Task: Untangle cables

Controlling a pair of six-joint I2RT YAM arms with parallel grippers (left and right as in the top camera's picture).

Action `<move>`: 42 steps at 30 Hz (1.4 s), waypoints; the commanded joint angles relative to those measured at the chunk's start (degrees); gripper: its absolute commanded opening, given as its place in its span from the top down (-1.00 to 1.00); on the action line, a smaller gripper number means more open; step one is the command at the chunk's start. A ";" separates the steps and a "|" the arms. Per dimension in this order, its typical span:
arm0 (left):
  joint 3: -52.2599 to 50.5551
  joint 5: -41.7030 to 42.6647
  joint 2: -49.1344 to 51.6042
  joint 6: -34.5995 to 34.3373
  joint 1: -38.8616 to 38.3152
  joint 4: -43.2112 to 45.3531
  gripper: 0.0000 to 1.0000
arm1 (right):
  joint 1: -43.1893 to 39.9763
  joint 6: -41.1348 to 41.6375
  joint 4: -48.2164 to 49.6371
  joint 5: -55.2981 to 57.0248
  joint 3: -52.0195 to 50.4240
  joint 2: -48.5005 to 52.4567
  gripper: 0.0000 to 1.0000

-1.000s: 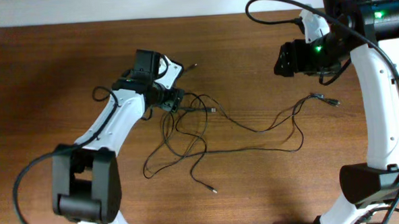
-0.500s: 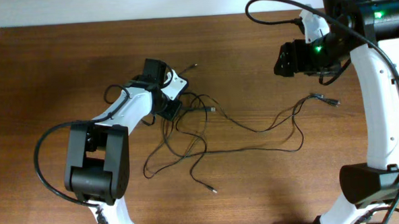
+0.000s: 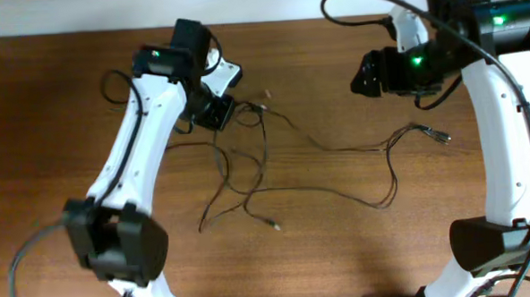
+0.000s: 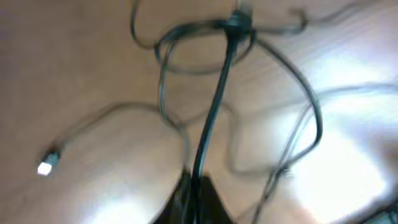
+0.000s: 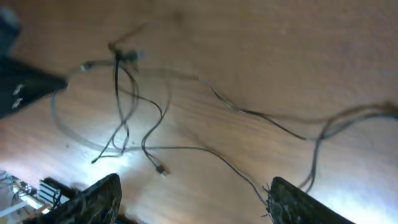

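Several cables (image 3: pixel 337 149): thin black cords, tangled, lying on the wooden table (image 3: pixel 67 130).

Location, overhead view: main loops at ten o'clock from table centre. One long strand runs out to three o'clock and ends in grey plugs (image 3: pixel 439 135). A free plug (image 3: pixel 273 226) lies at six o'clock.

Left gripper (image 4: pixel 194 190): closed tight on a single cord, at the eleven o'clock edge of the loops. The wrist view shows that cord running straight to its own plug at twelve o'clock, with slack loops hanging to either side.

Right gripper (image 5: pixel 196 199): fingers spread wide, holding nothing, above the table at two o'clock and clear of every strand.

Hazards, as judged:
- Tangle may cinch tighter, because the pull runs into it along the held cord.
- Whole tangle may drag along together, because nothing pins the far end at three o'clock.
- Cord may slip from the pinch, being thin and smooth.
- The free plug may catch in a loop and form a new snag.
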 commanded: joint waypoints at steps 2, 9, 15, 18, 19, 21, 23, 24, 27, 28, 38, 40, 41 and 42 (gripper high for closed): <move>8.33 5.57 -3.56 3.67 -1.68 -7.48 1.00 | 2.19 0.68 0.48 -3.06 0.07 -0.09 -0.52; 31.63 6.82 -7.74 -4.22 0.59 -4.76 1.00 | 8.52 4.39 6.32 -10.34 0.04 0.31 -0.51; 36.76 4.39 -16.37 -17.29 5.81 22.08 1.00 | 8.87 5.18 7.21 -10.58 0.02 0.85 -0.52; 36.76 -2.80 -20.98 -18.82 5.81 32.30 1.00 | 10.84 2.51 7.67 -10.54 0.02 1.05 -0.52; 36.76 -2.80 -21.92 -19.45 5.81 34.23 1.00 | 11.63 2.56 8.46 -10.56 0.02 1.29 -0.52; 36.76 -3.34 -24.06 -19.80 5.81 37.92 1.00 | 13.79 3.74 8.72 -10.80 0.02 3.23 -0.52; 36.76 -5.86 -24.59 -20.15 5.81 37.24 1.00 | 15.93 5.75 9.38 -10.91 0.02 4.70 -0.65; 36.74 -6.05 -24.02 -20.17 5.81 35.30 1.00 | 18.03 8.22 11.17 -10.91 0.00 5.07 -0.73; 36.74 -6.05 -22.25 -20.17 5.81 33.92 1.00 | 20.68 16.09 13.29 -10.99 0.00 8.48 -0.77; 36.74 -6.03 -22.25 -20.17 5.81 33.75 1.00 | 20.68 16.98 13.92 -11.80 0.00 9.81 -0.76; 36.74 -6.05 -22.25 -20.13 5.81 30.05 1.00 | 27.71 25.75 26.40 -18.38 0.00 29.09 -0.49; 36.74 -6.08 -22.25 -20.13 5.81 29.64 1.00 | 28.13 25.51 27.61 -11.47 0.00 31.30 -0.38; 36.74 -6.10 -22.25 -20.11 5.81 29.51 1.00 | 28.11 25.51 28.65 -9.31 0.00 32.35 0.01; 36.74 -6.34 -22.25 -20.11 5.81 29.46 1.00 | 28.13 24.06 28.96 -9.07 0.00 32.57 0.23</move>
